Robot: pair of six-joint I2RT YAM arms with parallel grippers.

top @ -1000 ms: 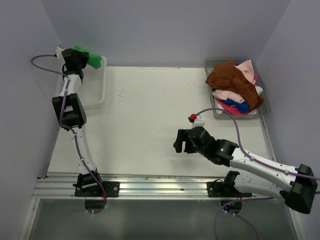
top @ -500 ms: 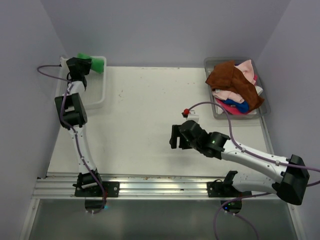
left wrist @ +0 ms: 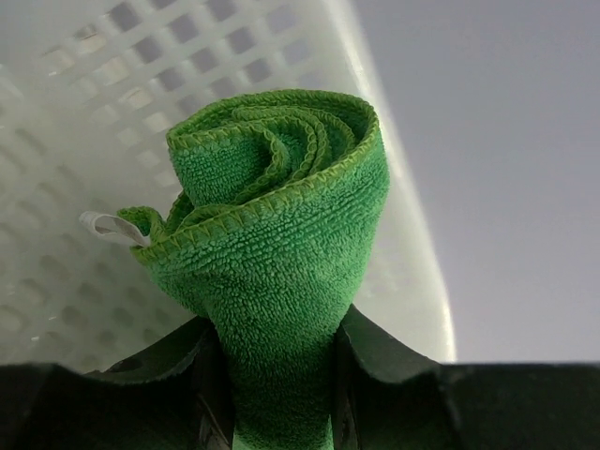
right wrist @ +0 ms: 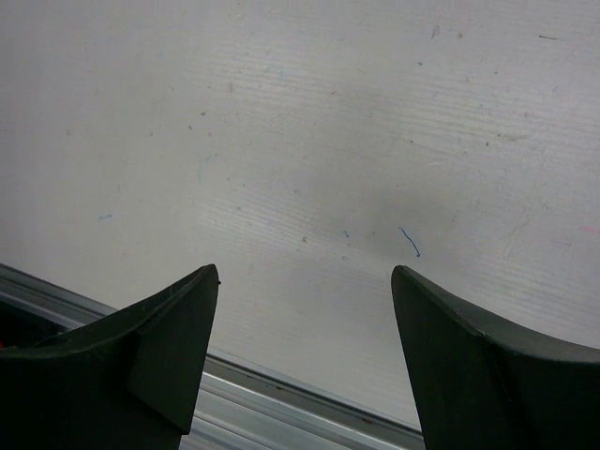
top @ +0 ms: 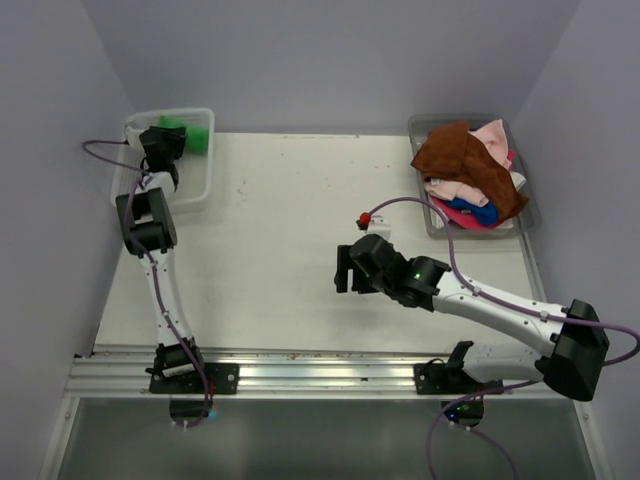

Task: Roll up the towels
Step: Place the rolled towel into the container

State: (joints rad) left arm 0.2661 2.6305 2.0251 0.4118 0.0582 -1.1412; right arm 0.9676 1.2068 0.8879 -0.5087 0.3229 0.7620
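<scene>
A rolled bright green towel (left wrist: 272, 234) is pinched between the two fingers of my left gripper (left wrist: 277, 375), which is shut on it. From above, that green roll (top: 192, 136) hangs over the white mesh basket (top: 196, 185) at the far left, with the left gripper (top: 172, 140) just beside it. A heap of loose towels (top: 468, 172), rust brown on top with pink and blue beneath, fills the grey tray (top: 523, 225) at the far right. My right gripper (top: 345, 275) hovers open over the bare table, nothing between its fingers (right wrist: 178, 328).
The metal rail (top: 320, 375) carrying both arm bases runs along the table's near edge. Side walls close in left and right. A purple cable with a red connector (top: 366, 219) loops above the right arm.
The left gripper has carried the green roll down and nearer, from above the basket's far rim to over its inside. The right gripper has drifted left across the table, still open.
</scene>
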